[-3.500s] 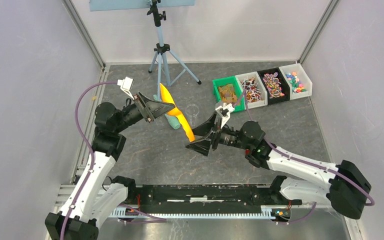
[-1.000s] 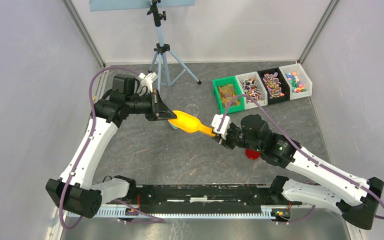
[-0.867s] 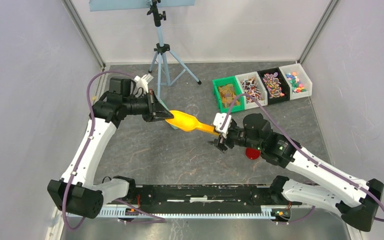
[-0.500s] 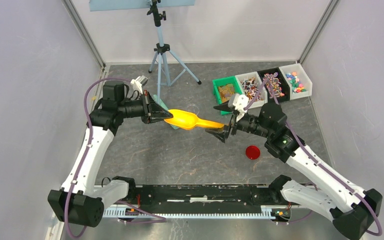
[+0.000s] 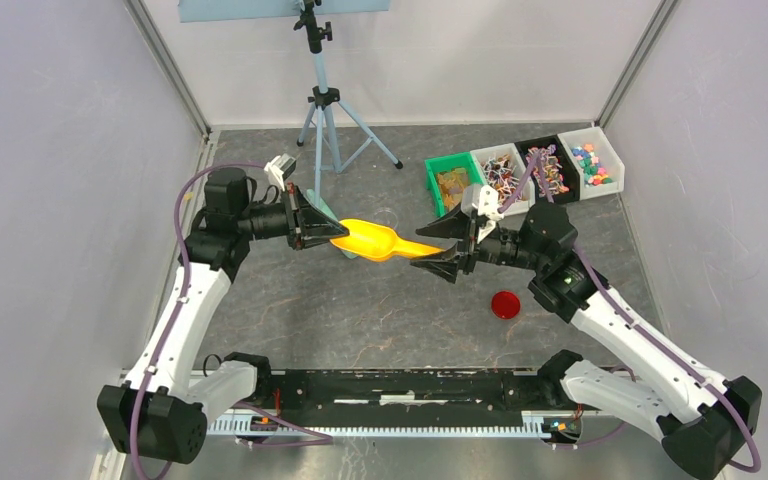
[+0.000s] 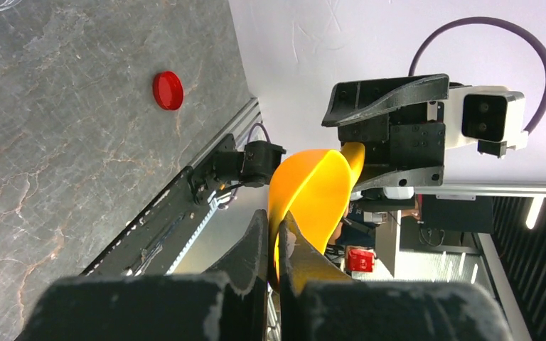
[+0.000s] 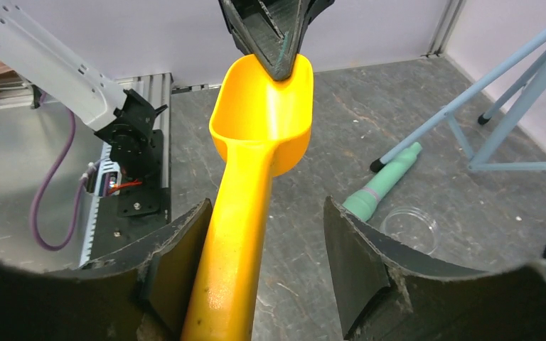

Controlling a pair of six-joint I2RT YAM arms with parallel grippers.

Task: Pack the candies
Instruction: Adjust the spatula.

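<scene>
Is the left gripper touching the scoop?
Touching. The left wrist view shows the left gripper shut on the rim of the scoop, no gap.

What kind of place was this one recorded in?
Probably a lab robot test cell: plain white walls enclose a stone-patterned table, a tripod stands at the back, and a row of small bins holds sorted candies.

Tiny mixed-colour wrapped candies (image 5: 588,162), heaped in side-by-side bins (image 5: 432,185), table's far right
</scene>
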